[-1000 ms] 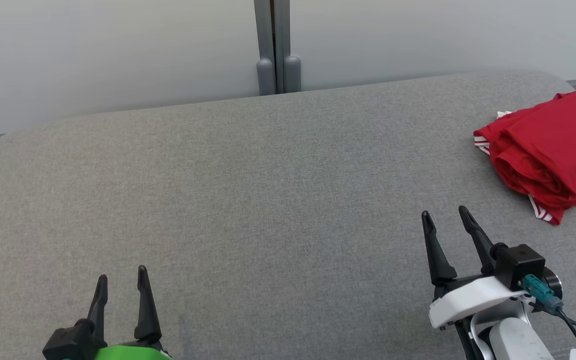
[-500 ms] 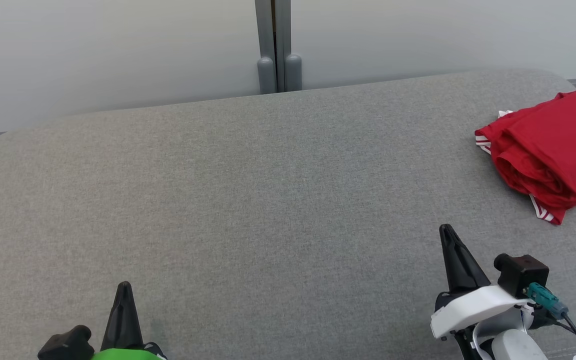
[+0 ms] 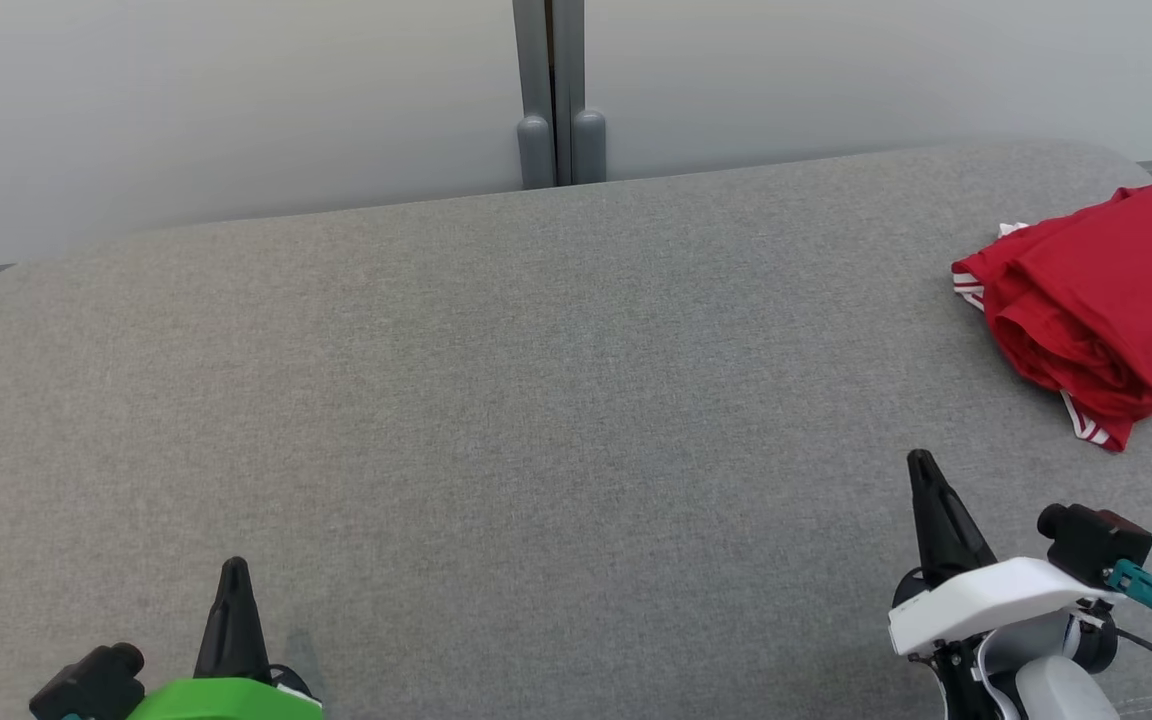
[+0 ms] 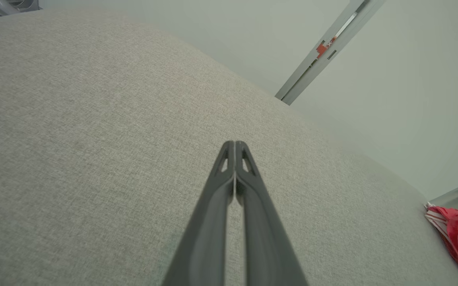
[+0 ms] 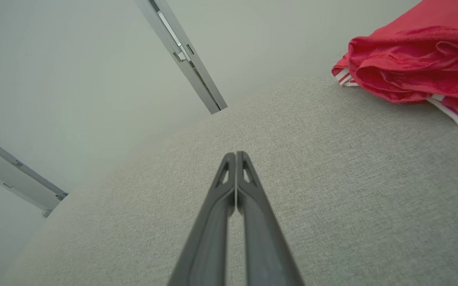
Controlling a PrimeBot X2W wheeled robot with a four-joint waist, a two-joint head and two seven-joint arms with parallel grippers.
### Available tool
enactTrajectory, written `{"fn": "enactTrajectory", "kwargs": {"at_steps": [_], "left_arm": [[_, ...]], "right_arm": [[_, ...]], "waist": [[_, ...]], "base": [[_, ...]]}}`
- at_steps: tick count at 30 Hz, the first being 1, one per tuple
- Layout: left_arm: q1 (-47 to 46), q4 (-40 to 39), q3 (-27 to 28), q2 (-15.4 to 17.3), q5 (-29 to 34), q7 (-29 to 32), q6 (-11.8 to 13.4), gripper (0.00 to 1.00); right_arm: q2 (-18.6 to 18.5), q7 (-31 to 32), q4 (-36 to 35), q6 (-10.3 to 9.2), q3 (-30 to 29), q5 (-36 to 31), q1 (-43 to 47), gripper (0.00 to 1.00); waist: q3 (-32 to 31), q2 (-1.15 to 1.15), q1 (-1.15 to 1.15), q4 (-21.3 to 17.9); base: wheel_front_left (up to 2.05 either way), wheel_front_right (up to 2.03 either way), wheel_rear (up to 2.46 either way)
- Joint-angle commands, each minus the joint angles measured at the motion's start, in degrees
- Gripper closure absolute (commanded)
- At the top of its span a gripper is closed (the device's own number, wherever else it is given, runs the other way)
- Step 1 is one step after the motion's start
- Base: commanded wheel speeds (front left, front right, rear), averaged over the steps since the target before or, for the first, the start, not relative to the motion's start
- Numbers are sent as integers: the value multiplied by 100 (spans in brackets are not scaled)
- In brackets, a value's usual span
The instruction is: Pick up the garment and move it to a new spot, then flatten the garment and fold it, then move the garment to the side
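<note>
Grey fabric surface [image 3: 536, 380] before pale wall [image 3: 236, 100] with metal post [image 3: 553, 90].

A grey fabric-covered surface [image 3: 536, 400] with rounded far corners spans the head view from the left edge to the right. At the right edge, in the upper half of the frame, a red garment [image 3: 1096, 300] with white-striped trim lies on it in a loosely folded, rumpled heap, partly cut off.

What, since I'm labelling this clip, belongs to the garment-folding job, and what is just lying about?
Job: red garment with white-striped trim, bunched at the right edge; grey fabric-covered table; left gripper and right gripper, both shut, empty.
Lying about: grey post against the wall behind the table.
</note>
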Motion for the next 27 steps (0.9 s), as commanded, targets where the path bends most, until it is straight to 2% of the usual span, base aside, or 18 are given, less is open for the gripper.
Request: {"fn": "enactTrajectory", "kwargs": {"at_steps": [1, 27], "left_arm": [[-180, -49, 51, 18, -204, 41, -48, 100], [-491, 47, 297, 28, -2023, 593, -264, 100]], "right_arm": [[-36, 44, -103, -1, -37, 242, -134, 100], [-70, 564, -147, -3, -285, 2377, -190, 100]], "waist": [[-1, 0, 0, 2], [-24, 0, 0, 34]], "base": [[0, 0, 0], [0, 0, 0]]}}
